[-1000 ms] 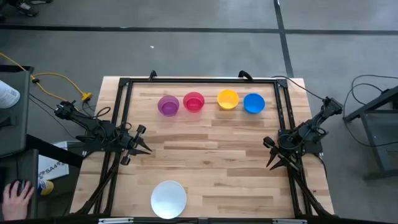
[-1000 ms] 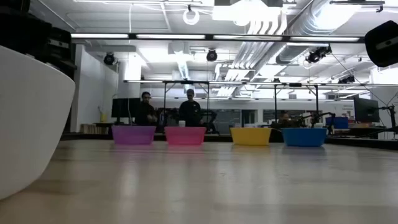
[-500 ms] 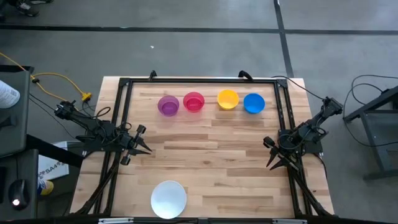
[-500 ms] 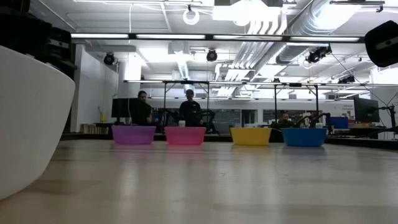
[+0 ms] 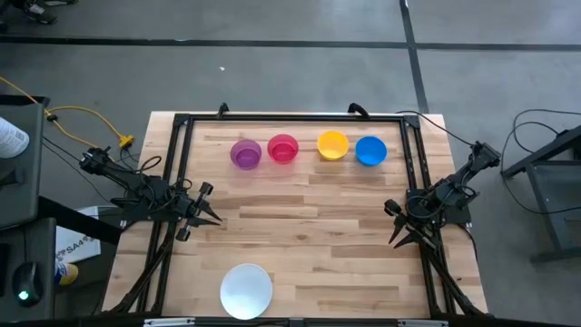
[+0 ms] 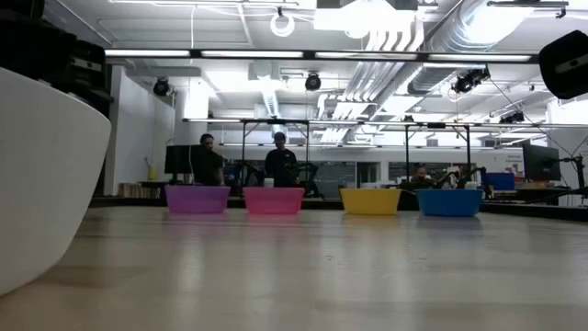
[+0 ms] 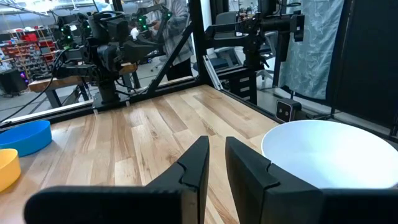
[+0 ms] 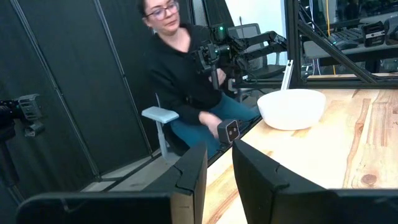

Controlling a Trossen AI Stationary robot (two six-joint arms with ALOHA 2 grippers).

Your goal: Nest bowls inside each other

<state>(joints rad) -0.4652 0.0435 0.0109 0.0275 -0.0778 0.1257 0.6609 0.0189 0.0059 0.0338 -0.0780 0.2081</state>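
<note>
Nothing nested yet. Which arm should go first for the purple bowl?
Left. The purple bowl sits at the row's left end, nearer the left end effector than the right end effector; nothing lies between.

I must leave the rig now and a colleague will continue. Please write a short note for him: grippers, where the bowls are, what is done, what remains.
Left gripper: parked at the table's left side, fingers slightly apart, holding nothing.
Right gripper: parked at the right side, fingers slightly apart, holding nothing.
Bowls: purple bowl, pink-red bowl, yellow bowl and blue bowl stand in a row near the far edge, each separate. The white bowl sits alone at the near edge.
Done: nothing is nested yet.
Left: all five bowls must still be stacked.
</note>
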